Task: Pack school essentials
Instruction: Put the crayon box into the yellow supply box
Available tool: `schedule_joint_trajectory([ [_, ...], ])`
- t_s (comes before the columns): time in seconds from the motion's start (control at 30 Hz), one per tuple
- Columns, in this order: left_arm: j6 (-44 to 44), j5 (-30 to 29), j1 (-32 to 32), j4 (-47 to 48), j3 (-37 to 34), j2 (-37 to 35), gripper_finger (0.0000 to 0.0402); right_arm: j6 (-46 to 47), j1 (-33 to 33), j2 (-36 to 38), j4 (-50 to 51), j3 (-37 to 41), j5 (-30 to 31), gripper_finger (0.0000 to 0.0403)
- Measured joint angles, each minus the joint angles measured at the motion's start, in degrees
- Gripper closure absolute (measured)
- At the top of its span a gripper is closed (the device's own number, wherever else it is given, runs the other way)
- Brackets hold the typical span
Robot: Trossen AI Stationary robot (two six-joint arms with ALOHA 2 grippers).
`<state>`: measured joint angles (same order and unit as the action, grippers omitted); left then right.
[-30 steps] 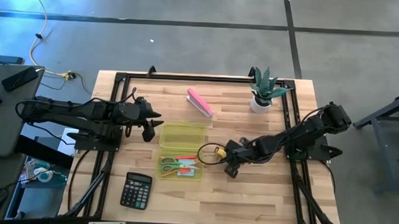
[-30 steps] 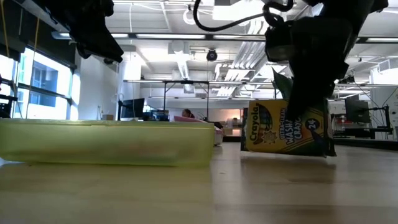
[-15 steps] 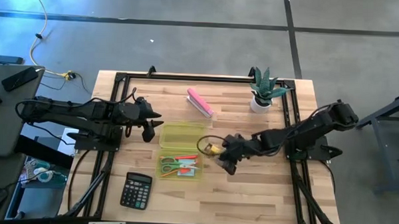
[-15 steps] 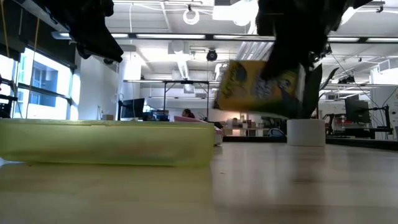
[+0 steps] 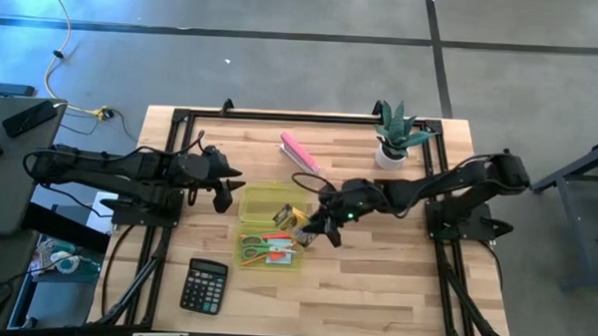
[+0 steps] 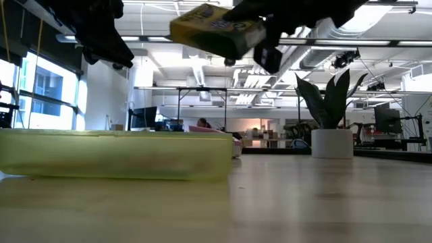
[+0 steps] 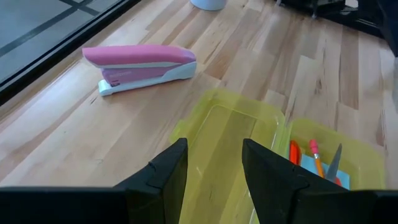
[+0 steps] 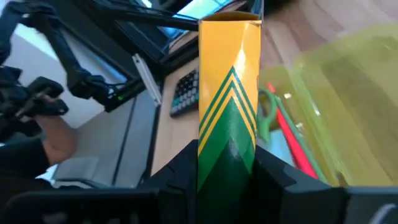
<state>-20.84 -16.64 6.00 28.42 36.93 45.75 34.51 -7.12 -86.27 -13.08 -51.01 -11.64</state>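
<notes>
My right gripper [image 5: 314, 226] is shut on the yellow crayon box [image 5: 291, 218], which hangs tilted above the right rim of the translucent yellow-green case [image 5: 274, 201]. The crayon box [image 6: 216, 30] shows high above the table in the low view. The case's near half holds green-handled scissors [image 5: 260, 252], a red-orange marker [image 5: 277, 238] and a light-blue note pad [image 5: 284, 257]. Its far half looks empty. My left gripper [image 7: 214, 180] waits open above the case's left side, with nothing between its fingers. My right gripper pinches the crayon box between its two fingers [image 8: 183, 171], which press on the two broad faces near one end [image 8: 227, 155]. They come from the table's right, slanting a little downward. The box is lifted clear and sticks out beyond the fingers, tilted over the case.
A pink stapler [image 5: 300, 154] lies behind the case, toward the far edge. A black calculator [image 5: 205, 285] lies at the near left. A potted plant [image 5: 394, 138] stands at the far right. Bare wood lies to the right of the case.
My right gripper has lifted the crayon box off the table and carried it up and toward the table's left, to above the case's right rim. It has tipped up from steeply downward to nearly level. The box has gone from upright on the table to tilted in the air.
</notes>
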Motion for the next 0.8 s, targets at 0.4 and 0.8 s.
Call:
schedule_joint_trajectory([
  [0.4, 0.0, -0.02, -0.02, 0.09, 0.0, 0.0, 0.0259, -11.48, 0.53, -14.63, 16.36, -18.81, -8.11, 0.0312],
  [0.8, 0.0, -0.02, -0.07, 0.16, 0.0, 0.01, 0.0259, -12.67, 0.56, -25.26, 15.05, -23.62, -16.86, 0.0312],
])
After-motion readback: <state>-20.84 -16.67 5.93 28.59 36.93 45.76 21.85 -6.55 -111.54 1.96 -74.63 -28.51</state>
